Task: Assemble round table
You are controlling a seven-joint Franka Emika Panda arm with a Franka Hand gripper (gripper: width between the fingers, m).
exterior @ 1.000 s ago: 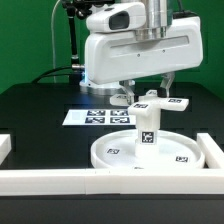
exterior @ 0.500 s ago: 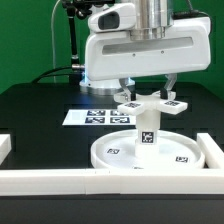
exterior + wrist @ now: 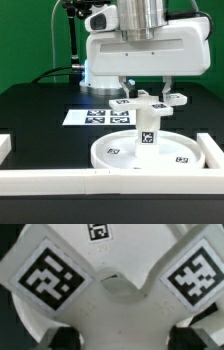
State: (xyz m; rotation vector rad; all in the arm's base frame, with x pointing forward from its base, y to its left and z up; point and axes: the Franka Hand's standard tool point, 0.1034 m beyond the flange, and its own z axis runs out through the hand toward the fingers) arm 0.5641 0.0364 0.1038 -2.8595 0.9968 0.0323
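White cross-shaped base (image 3: 148,102) hides gripper (image 3: 147,88) fingertips.

The exterior view is bright and evenly lit, but small and grainy. The white parts are nearly overexposed against the dark tabletop (image 3: 30,110). The wrist view is very close and soft; the tags on the cross-shaped base (image 3: 115,308) look blurred.

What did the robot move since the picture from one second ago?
The gripper turned the cross-shaped base a little on top of the short leg: the arm end on the exterior view's right swung further back, and the arm's housing stayed about where it was. The gripper kept its hold on the base throughout. The round disc, the marker board and the white border wall stayed put.
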